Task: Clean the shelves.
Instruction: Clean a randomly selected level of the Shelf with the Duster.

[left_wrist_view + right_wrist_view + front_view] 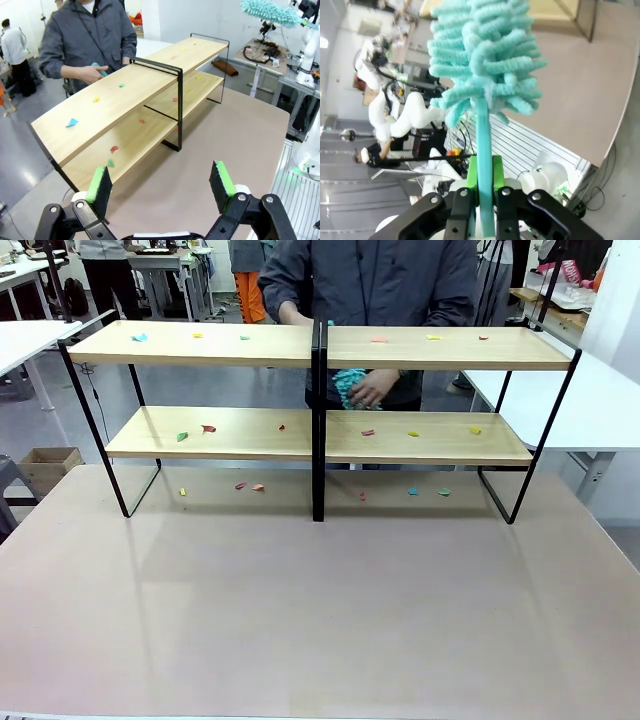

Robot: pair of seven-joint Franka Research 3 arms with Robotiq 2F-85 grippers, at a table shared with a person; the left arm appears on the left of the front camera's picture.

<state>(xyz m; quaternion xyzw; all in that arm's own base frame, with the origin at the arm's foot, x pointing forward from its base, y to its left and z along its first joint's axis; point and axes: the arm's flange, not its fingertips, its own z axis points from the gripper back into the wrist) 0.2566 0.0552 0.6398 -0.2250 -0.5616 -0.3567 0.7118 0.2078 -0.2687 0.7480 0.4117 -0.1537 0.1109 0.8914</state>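
The shelves (200,344) are two joined black-framed racks with light-wood boards, standing across the far half of the brown table (300,610). Small coloured scraps (208,428) lie on both tiers and on the tabletop under them. In the left wrist view the shelves (130,95) run off diagonally, and my left gripper (159,175) hangs open above the table in front of their near end. My right gripper (485,172) is shut on the handle of a teal fluffy duster (485,55). The same duster (270,12) is raised high off to the right, away from the shelves.
A person in a grey jacket stands behind the shelves, one hand (370,390) holding something teal. White tables stand at the left (20,340) and right (610,400). A cardboard box (45,465) sits on the floor at the left.
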